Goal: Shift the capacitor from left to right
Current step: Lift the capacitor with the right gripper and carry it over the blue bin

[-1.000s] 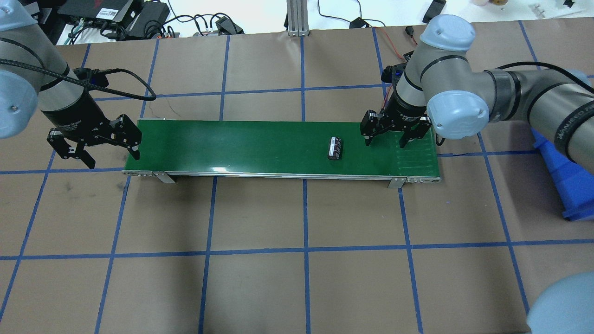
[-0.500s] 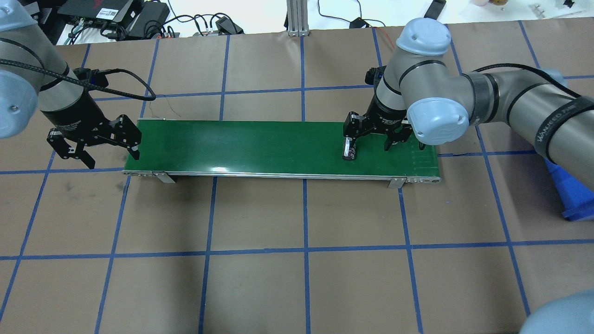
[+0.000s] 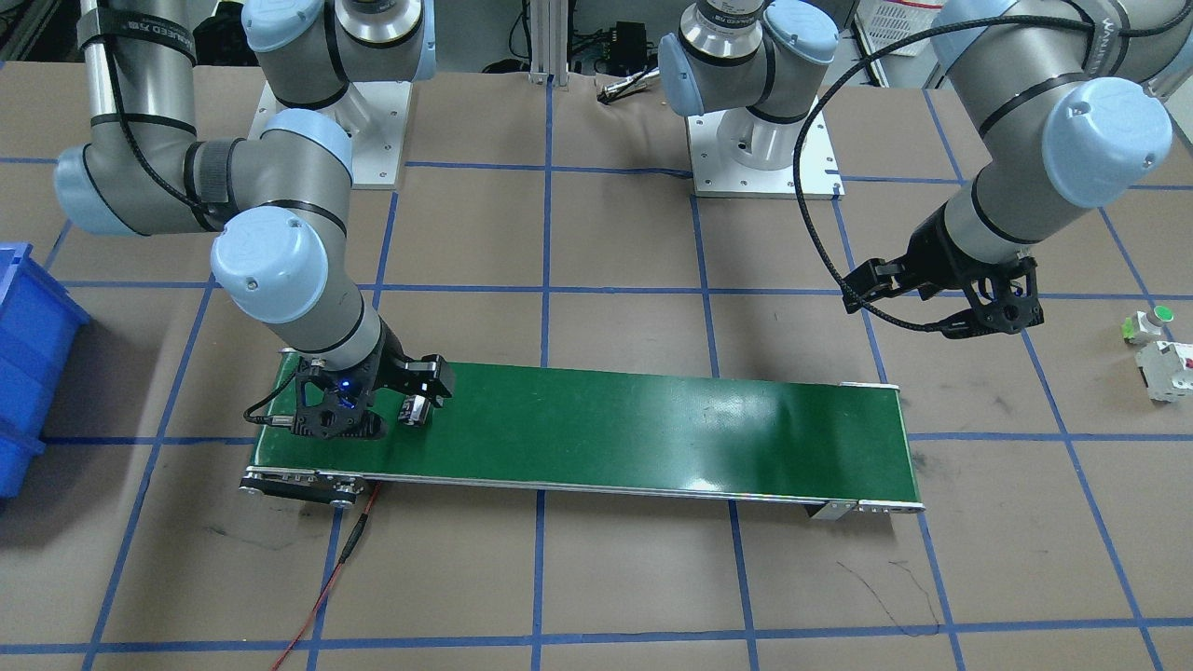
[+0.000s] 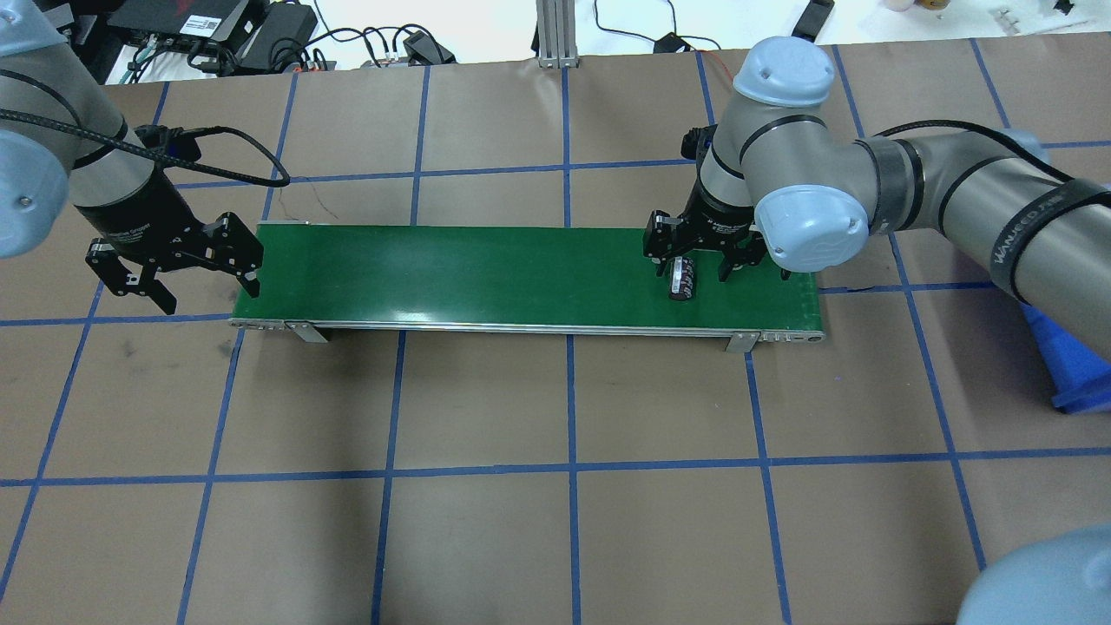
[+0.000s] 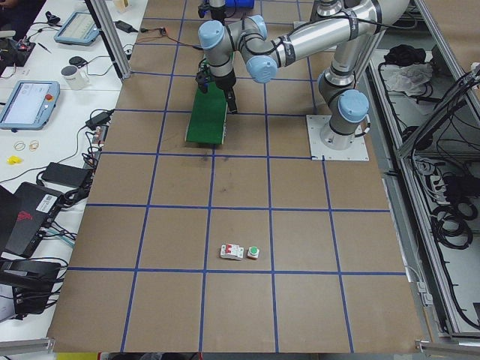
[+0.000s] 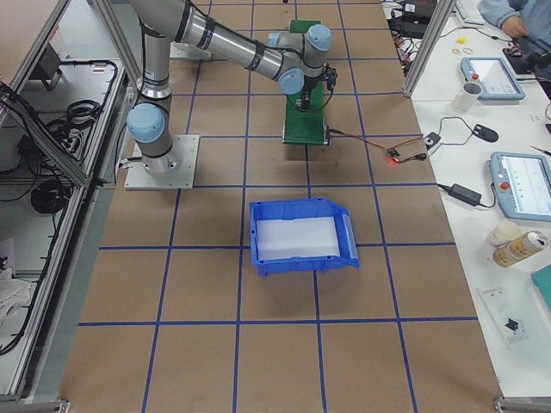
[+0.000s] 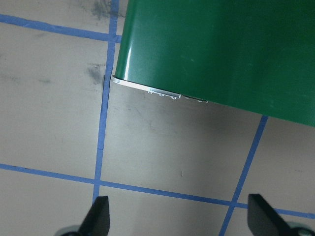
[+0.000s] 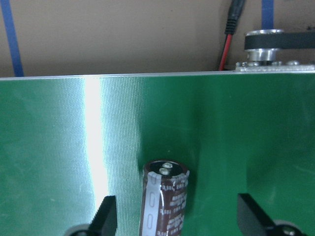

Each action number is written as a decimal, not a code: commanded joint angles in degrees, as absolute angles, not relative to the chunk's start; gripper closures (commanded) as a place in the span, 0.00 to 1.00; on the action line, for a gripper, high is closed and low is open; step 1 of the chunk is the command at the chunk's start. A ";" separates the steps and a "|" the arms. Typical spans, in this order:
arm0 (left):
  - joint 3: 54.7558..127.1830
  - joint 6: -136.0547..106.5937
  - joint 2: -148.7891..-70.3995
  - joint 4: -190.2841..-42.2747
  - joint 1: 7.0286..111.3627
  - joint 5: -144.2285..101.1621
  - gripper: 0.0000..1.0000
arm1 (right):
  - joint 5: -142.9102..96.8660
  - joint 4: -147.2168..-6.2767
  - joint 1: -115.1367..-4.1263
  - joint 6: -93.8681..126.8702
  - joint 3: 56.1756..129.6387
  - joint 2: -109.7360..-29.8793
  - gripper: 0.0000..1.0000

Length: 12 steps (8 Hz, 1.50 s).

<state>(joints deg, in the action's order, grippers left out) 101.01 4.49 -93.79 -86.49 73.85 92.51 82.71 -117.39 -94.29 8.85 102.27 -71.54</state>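
Note:
The capacitor [image 4: 682, 280], a small dark brown cylinder with a grey stripe and shiny end, lies on the green conveyor belt [image 4: 486, 269] near its right end. My right gripper [image 4: 694, 269] is open and straddles it. In the right wrist view the capacitor [image 8: 165, 201] lies between the fingertips [image 8: 104, 216], nearer the left one and not touching either. The front-facing view shows it [image 3: 417, 408] beside the right gripper [image 3: 377, 415]. My left gripper [image 4: 207, 293] is open and empty at the belt's left end, also in its wrist view [image 7: 179, 216].
A blue bin [image 4: 1072, 365] stands right of the belt. A white switch [image 3: 1165, 368] and a green-capped button [image 3: 1151, 321] lie on the table beyond the belt's left end. A red wire [image 3: 326, 578] trails from the belt's right end.
The capacitor has moved right along the belt. My right gripper has moved left over the belt and now straddles it. The left arm has barely moved.

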 commanded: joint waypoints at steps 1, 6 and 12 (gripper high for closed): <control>100.55 4.57 -93.69 -86.39 73.39 92.55 0.00 | 88.06 -117.33 -94.31 9.05 101.60 -69.70 0.16; 100.81 4.57 -93.34 -86.75 72.77 92.46 0.00 | 92.55 -115.24 -94.22 7.56 101.08 -70.75 0.99; 100.47 4.57 -92.73 -87.01 72.69 92.55 0.00 | 101.59 -104.24 -85.46 -12.06 90.44 -75.13 1.00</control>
